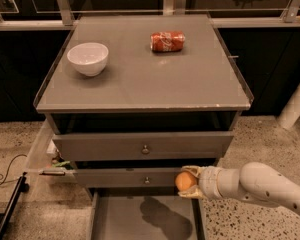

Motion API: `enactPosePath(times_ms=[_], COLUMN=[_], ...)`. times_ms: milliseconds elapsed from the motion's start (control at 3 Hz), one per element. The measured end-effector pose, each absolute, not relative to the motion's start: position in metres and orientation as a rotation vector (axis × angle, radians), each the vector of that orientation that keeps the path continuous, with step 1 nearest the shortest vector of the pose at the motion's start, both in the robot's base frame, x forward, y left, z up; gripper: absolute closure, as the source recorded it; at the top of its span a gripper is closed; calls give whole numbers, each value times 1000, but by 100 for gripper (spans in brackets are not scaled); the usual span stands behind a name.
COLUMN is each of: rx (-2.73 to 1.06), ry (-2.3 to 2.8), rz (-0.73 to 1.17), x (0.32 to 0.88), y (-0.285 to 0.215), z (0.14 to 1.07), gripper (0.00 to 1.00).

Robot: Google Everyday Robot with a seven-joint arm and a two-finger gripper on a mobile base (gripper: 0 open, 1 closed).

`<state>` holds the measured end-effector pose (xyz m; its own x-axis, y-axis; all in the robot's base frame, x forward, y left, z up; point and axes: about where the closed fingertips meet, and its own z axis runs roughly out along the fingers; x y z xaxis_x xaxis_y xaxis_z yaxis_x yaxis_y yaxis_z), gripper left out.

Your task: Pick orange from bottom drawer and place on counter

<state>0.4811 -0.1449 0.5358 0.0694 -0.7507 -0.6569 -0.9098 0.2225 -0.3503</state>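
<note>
Above bottom drawer (120, 220) — end effector (188, 182) grips orange (185, 181) | counter (140, 81): white bowl (88, 58), red can (167, 41)

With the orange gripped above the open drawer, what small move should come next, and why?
Probably raise the gripper upward and slightly away from the cabinet. It is shut on the orange, level with the lower knobbed drawer front, above the bottom drawer and well below the counter, whose front edge it must clear.

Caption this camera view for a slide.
Gripper holds orange above open bottom drawer; bowl and soda can sit on the counter.
</note>
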Motion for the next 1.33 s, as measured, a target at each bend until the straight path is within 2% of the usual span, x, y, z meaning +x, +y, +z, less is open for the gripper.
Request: enactPosePath(times_ms=[667,1333], rx=[-1621,-1630], ry=[1474,1275], rz=[18,17], x=[465,479], y=[-150,-157], z=[691,846], gripper=[100,100])
